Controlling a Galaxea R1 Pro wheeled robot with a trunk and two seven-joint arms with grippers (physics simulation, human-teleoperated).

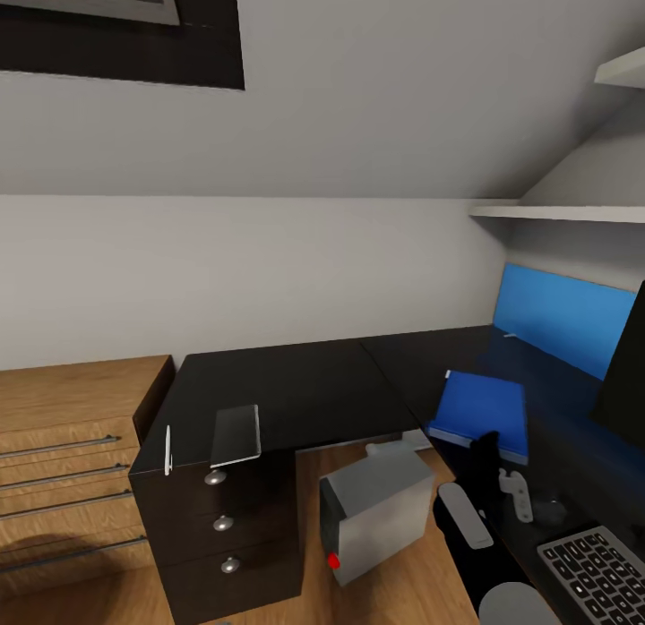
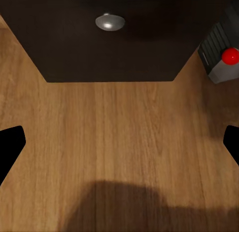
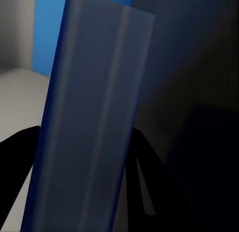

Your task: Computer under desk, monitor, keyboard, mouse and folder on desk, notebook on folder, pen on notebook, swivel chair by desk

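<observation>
The blue folder (image 1: pixel 479 408) is held above the black desk (image 1: pixel 296 383) at its right wing, and my right gripper (image 1: pixel 486 450) is shut on its near edge. Up close, the folder's pale edge (image 3: pixel 94 117) runs between the two dark fingers (image 3: pixel 147 162). A grey notebook (image 1: pixel 236 434) and a white pen (image 1: pixel 167 449) rest on the desk corner above the drawer unit (image 1: pixel 224 526). The grey computer (image 1: pixel 376 513) stands on the floor under the desk. The keyboard (image 1: pixel 596 571) and the monitor's edge (image 1: pixel 627 365) sit at the right. My left gripper (image 2: pixel 119 142) hangs open over the floor. The swivel chair is out of view.
A light-wood drawer chest (image 1: pixel 72 446) stands left of the desk. A blue wall panel (image 1: pixel 560 316) backs the desk's right wing, with white shelves (image 1: pixel 555 211) above. The drawer knob (image 2: pixel 110 22) and the computer's red light (image 2: pixel 230 55) lie ahead of my left gripper.
</observation>
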